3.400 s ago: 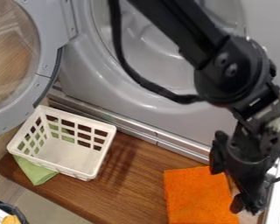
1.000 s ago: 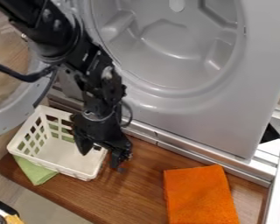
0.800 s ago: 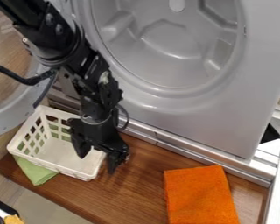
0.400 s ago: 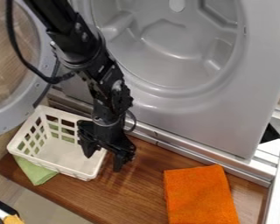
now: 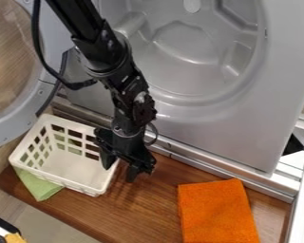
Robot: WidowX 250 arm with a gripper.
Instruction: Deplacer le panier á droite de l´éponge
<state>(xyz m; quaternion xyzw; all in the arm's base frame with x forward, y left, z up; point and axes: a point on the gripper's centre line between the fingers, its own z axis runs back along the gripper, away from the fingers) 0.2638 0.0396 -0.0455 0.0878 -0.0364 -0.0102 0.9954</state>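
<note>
My gripper (image 5: 120, 169) hangs at the right side of the white basket (image 5: 67, 169), open. One finger is over the basket's inside by the right wall, the other is outside above the wood. Part of the basket's right wall and back right corner is hidden behind the gripper. The basket stands upright at the left, with holes in its walls. An orange sponge cloth (image 5: 216, 211) lies flat on the wooden board at the lower right, well apart from the basket.
A green cloth (image 5: 37, 184) lies partly under the basket's left side. Behind the wooden board (image 5: 142, 209) stands a grey machine (image 5: 199, 114) with a round opening, its door (image 5: 48, 90) open at the left. A white rail (image 5: 301, 199) borders the right side.
From above the orange cloth, my gripper has swung left to the basket. Over the last moments it has shifted slightly back to the right, along the basket's right side.
</note>
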